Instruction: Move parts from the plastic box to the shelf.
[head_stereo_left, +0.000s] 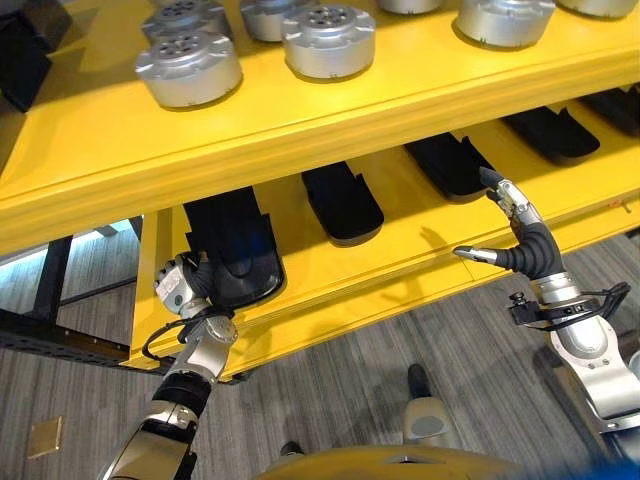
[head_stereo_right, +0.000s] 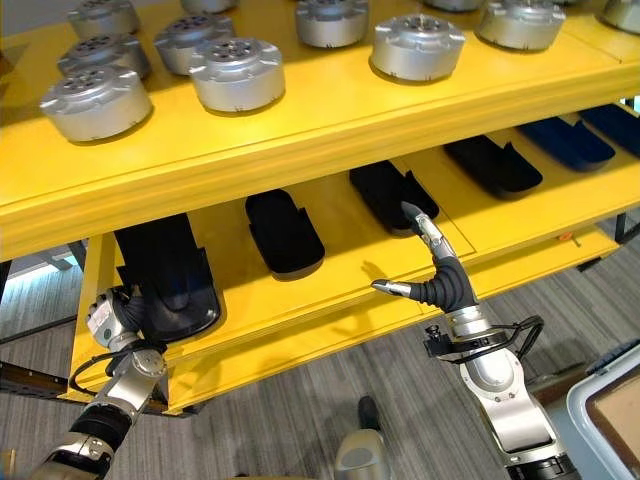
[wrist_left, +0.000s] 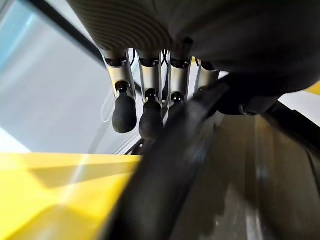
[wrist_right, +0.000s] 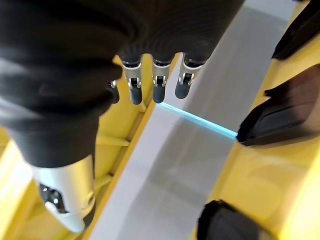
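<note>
Glossy black part (head_stereo_left: 232, 255) gripped by left robot hand (head_stereo_left: 180, 285), right robot hand (head_stereo_left: 515, 235) open, yellow shelf (head_stereo_left: 400, 250)

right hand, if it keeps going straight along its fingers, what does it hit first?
Probably the underside of the upper shelf: the right hand points its open fingers up toward it. Depth is unclear.

The upper shelf (head_stereo_left: 300, 120) hides the far ends of the black parts (head_stereo_left: 342, 203); frame tops crop the silver discs (head_stereo_right: 420, 45).
</note>
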